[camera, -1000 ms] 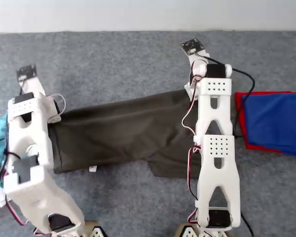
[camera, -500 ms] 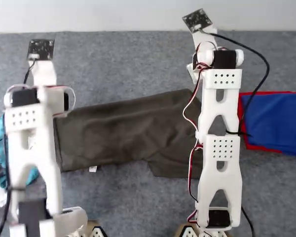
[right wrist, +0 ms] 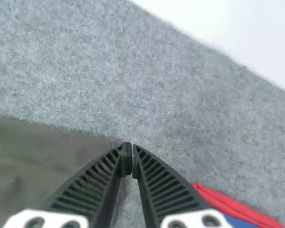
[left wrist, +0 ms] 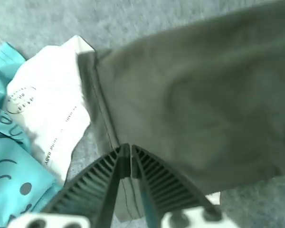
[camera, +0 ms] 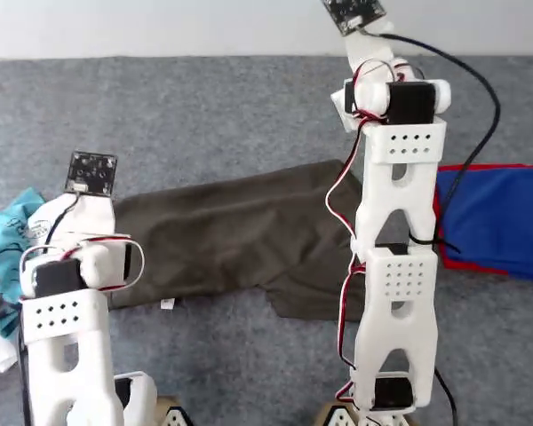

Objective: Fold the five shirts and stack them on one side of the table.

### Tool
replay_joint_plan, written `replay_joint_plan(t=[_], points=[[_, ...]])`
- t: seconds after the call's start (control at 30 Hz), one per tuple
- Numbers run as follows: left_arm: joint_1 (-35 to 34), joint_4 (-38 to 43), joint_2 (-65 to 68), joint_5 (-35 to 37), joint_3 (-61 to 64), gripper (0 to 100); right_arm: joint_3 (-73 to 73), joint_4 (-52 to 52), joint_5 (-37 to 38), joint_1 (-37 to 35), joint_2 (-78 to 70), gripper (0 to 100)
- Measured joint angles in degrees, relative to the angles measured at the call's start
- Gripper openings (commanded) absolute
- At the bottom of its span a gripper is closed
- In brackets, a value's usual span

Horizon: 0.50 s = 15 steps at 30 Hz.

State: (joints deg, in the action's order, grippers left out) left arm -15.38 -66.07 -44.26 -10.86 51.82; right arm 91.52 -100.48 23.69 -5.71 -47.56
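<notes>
A dark olive shirt (camera: 222, 235) lies folded into a long band across the middle of the grey table. My left gripper (left wrist: 128, 159) is shut with nothing in it, above the olive shirt's (left wrist: 194, 99) left hem, beside a white shirt (left wrist: 50, 114) and a teal shirt (left wrist: 12, 175). My right gripper (right wrist: 127, 154) is shut and empty, hovering over the olive shirt's far right corner (right wrist: 38, 156). A blue shirt (camera: 497, 217) rests on a red shirt (camera: 444, 253) at the right edge. The teal shirt (camera: 4, 244) lies crumpled at the left edge.
The left arm (camera: 67, 319) stands near the front left and the right arm (camera: 395, 266) stretches over the olive shirt's right end. Grey carpet (camera: 204, 115) covers the table up to a pale wall at the back.
The left arm has drawn back toward the front edge, uncovering the teal shirt. The right arm's wrist has shifted a little farther back. The olive shirt has stayed in place.
</notes>
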Motion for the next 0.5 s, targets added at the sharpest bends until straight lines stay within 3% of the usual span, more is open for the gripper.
replay_joint_plan(t=[0.27,0.5], points=[[-0.4,0.0,-0.6,-0.1,0.2,2,-26.8,0.0,0.6,0.0,19.3,0.9],[-0.4,0.0,-0.6,-0.1,0.2,2,-53.5,0.0,10.4,0.0,38.6,0.9]])
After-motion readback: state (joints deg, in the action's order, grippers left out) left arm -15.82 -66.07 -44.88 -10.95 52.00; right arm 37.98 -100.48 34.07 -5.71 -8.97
